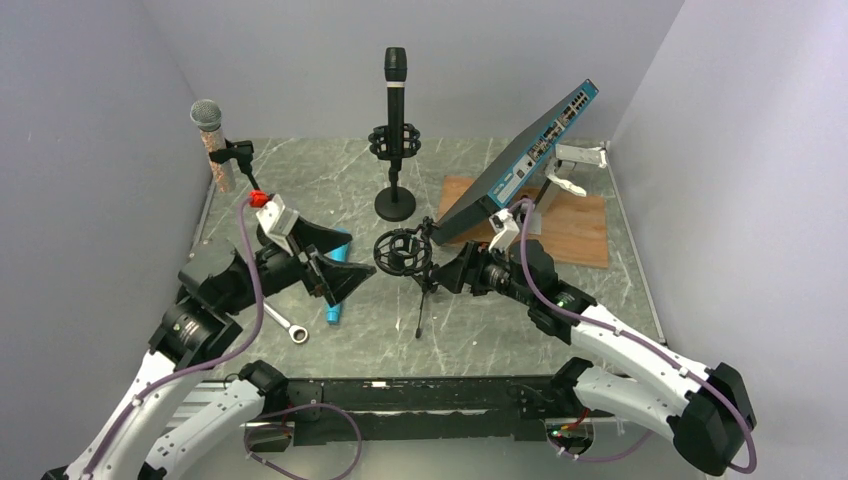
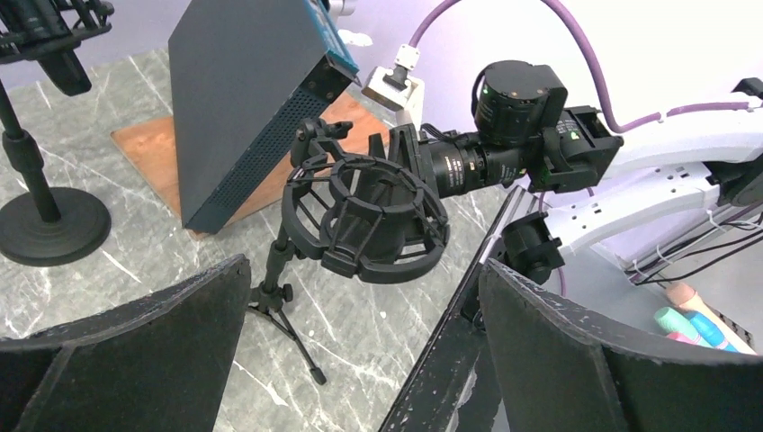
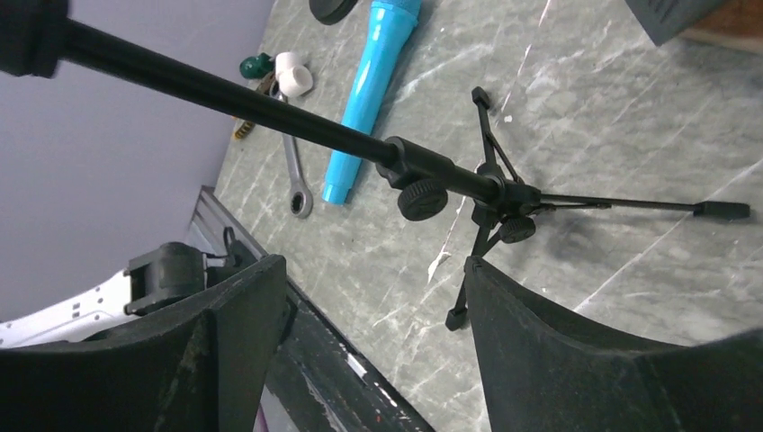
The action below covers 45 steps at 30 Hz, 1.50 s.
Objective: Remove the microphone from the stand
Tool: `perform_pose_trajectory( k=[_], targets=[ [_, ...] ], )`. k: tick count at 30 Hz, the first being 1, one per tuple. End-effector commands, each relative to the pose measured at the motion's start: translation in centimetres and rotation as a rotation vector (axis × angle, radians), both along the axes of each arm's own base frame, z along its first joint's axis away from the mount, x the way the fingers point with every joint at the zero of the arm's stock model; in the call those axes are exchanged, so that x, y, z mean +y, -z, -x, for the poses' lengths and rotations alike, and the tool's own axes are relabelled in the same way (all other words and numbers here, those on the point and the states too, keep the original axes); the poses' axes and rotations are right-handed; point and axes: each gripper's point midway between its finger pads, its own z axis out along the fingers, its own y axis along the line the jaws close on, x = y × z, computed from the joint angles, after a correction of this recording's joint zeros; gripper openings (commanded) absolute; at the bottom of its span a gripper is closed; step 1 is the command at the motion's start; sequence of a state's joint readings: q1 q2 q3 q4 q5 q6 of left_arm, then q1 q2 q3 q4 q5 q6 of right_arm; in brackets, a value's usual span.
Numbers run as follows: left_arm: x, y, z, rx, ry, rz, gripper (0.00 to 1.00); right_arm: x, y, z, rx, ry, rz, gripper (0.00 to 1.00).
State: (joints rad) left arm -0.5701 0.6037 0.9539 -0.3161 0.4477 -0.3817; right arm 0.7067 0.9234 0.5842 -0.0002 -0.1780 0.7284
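A small black tripod stand [image 1: 420, 290] with an empty black shock mount [image 1: 401, 251] stands at the table's centre. A blue microphone [image 1: 335, 288] lies flat on the table to its left, apart from the stand; it also shows in the right wrist view [image 3: 373, 90]. My left gripper [image 1: 350, 262] is open and empty, above the blue microphone, facing the shock mount [image 2: 364, 216]. My right gripper [image 1: 448, 272] is open and empty, just right of the stand. The stand's pole [image 3: 270, 103] runs across the view beyond its fingertips.
A black microphone [image 1: 395, 85] sits in a shock mount on a round-base stand at the back. A silver-headed microphone [image 1: 210, 135] sits in a clip at far left. A tilted network switch [image 1: 530, 160] leans over a wooden board [image 1: 580, 230]. A wrench [image 1: 287, 325] lies at front left.
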Motion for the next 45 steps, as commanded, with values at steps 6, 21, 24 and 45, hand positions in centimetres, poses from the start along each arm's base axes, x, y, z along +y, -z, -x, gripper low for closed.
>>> perform_pose_trajectory(
  k=[6,21,24,45],
  targets=[
    [-0.2,-1.0,0.9,-0.101,0.035,0.108,0.99,0.3,-1.0,-1.6,0.044,0.091,-0.203,0.67],
    [-0.4,0.8,0.3,-0.047,0.019,0.115,1.00,1.6,0.9,-2.8,0.119,0.023,-0.295,0.43],
    [-0.4,1.1,0.3,-0.041,0.023,0.113,0.99,1.7,1.4,-3.0,0.119,0.024,-0.275,0.42],
    [-0.8,1.9,-0.2,-0.022,0.023,0.083,1.00,1.9,3.5,-3.3,0.078,0.017,-0.220,0.00]
  ],
)
